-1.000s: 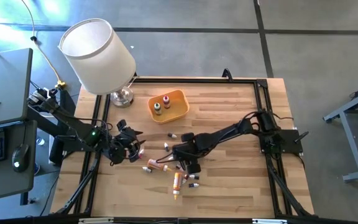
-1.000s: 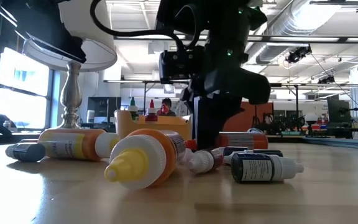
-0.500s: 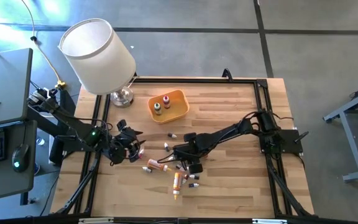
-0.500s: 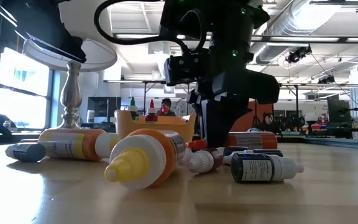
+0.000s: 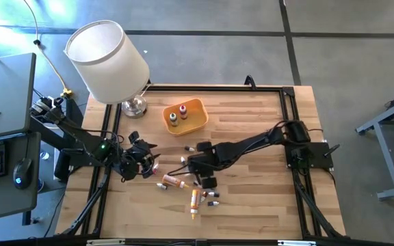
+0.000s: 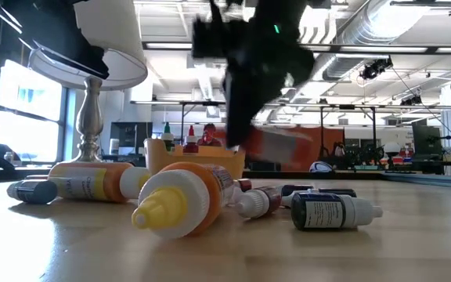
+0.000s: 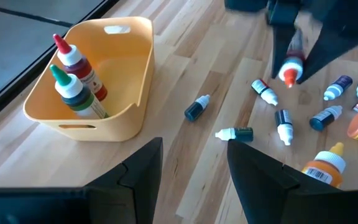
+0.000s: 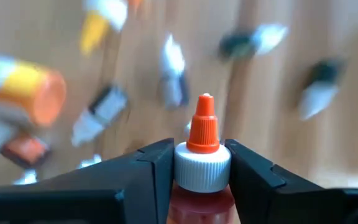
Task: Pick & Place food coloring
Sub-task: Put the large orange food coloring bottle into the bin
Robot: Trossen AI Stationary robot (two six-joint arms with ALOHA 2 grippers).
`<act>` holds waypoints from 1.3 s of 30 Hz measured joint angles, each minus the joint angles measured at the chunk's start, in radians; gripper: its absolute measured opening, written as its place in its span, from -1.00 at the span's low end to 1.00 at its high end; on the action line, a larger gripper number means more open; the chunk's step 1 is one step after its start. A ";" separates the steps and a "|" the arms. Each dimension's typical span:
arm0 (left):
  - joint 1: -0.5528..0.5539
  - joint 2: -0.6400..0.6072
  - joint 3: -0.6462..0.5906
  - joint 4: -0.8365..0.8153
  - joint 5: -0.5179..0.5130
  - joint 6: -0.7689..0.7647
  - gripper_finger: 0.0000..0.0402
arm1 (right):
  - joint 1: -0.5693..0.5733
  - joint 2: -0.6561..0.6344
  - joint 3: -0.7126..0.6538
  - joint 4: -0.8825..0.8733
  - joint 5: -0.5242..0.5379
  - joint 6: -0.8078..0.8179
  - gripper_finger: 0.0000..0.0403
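Several small food coloring bottles [image 5: 195,193] lie scattered on the wooden table's middle; in the low view a yellow-capped one [image 6: 180,200] lies nearest. My right gripper [image 5: 198,167] hovers above them, shut on a red bottle with an orange nozzle [image 8: 202,127], also seen in the left wrist view [image 7: 291,64]. My left gripper [image 7: 194,168] waits open near the table's left side [image 5: 144,161]. Two bottles [image 7: 73,78] stand upright in the orange tray [image 5: 195,119]. My right gripper pinches the red bottle between its two fingers at the white collar [image 8: 202,173] just below the orange nozzle. The fingers [image 8: 151,177] come from above, slanting down, and lie across the bottle. The bottle is lifted clear of the table, nozzle [image 7: 289,76] pointing left.
A lamp with a white shade [image 5: 108,60] stands at the table's far left corner, its silver base [image 6: 90,117] beside the tray. A black frame [image 5: 289,102] runs along the table's edges. Bare wood lies to the right of the scattered bottles.
My right gripper has risen from among the scattered bottles and moved slightly toward the far left, carrying the red bottle with it. The bottle has gone from lying on the table to being lifted clear. My left arm has kept still.
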 joint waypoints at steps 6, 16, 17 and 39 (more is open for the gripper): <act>0.000 0.000 0.000 0.002 -0.002 0.000 -0.12 | 0.003 -0.100 0.066 0.131 0.293 -0.094 -0.43; 0.000 0.000 0.000 0.005 0.005 0.000 -0.12 | -0.127 -0.158 -0.419 1.351 0.247 -0.296 -0.42; 0.000 0.000 0.000 0.005 0.005 0.000 -0.12 | -0.155 -0.154 -0.475 1.469 0.236 -0.271 -0.42; 0.000 0.000 0.001 0.006 -0.069 0.019 -0.12 | -0.437 0.076 -0.543 1.752 0.132 -0.143 -0.41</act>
